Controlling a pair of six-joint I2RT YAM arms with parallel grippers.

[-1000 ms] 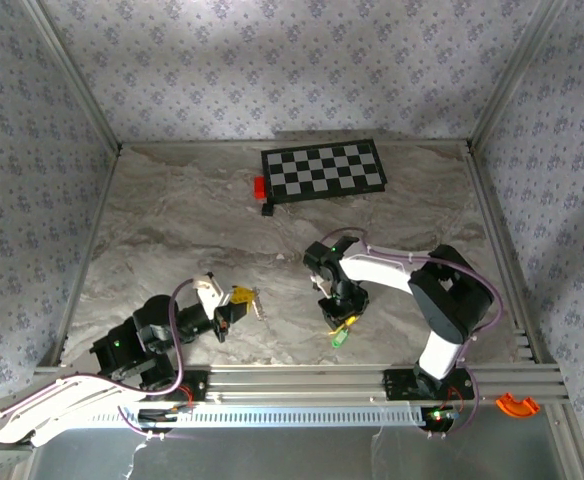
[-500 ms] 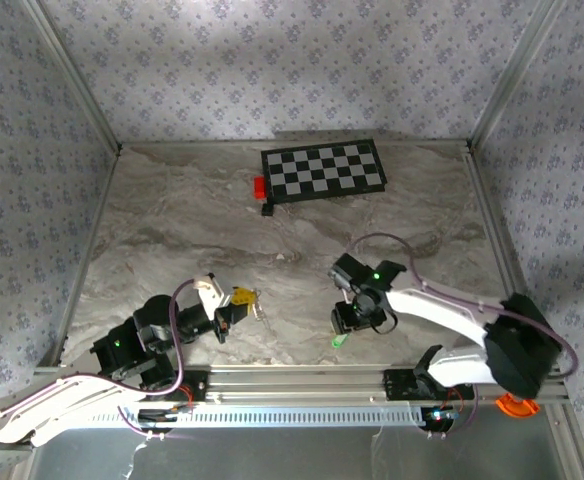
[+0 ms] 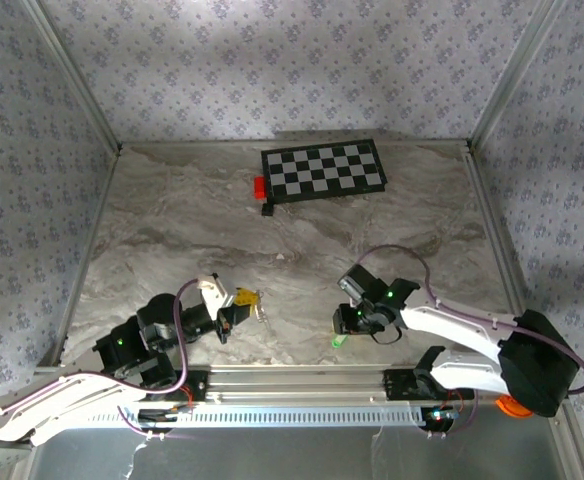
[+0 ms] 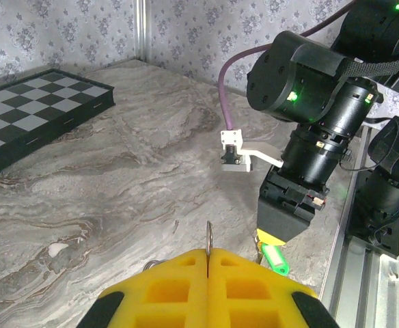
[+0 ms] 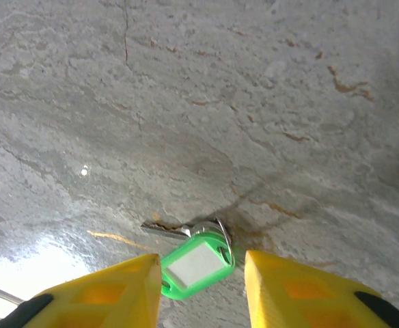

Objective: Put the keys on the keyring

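Note:
My left gripper (image 3: 244,299) is shut, its yellow pads pressed on a thin silvery ring (image 4: 209,236) that sticks out edge-on between them. A small metal loop (image 4: 152,263) shows by the left pad. The keyring (image 5: 216,232), with its bright green tag (image 5: 194,265), lies flat on the marble. A silver key blade (image 5: 167,231) pokes out beside the tag. My right gripper (image 5: 203,265) is open and low over the tag, one pad on each side and neither touching it. From above, the green tag (image 3: 338,341) lies just below the right gripper (image 3: 345,324).
A checkerboard (image 3: 324,170) lies at the back of the marble table (image 3: 172,230), with a small red block (image 3: 259,186) at its left end. Aluminium rails (image 3: 302,380) run along the near edge. The two grippers are well over a hand's width apart.
The right arm has swung its elbow out to the right and dropped low, while its gripper stayed over the green tag. The left gripper has barely shifted.

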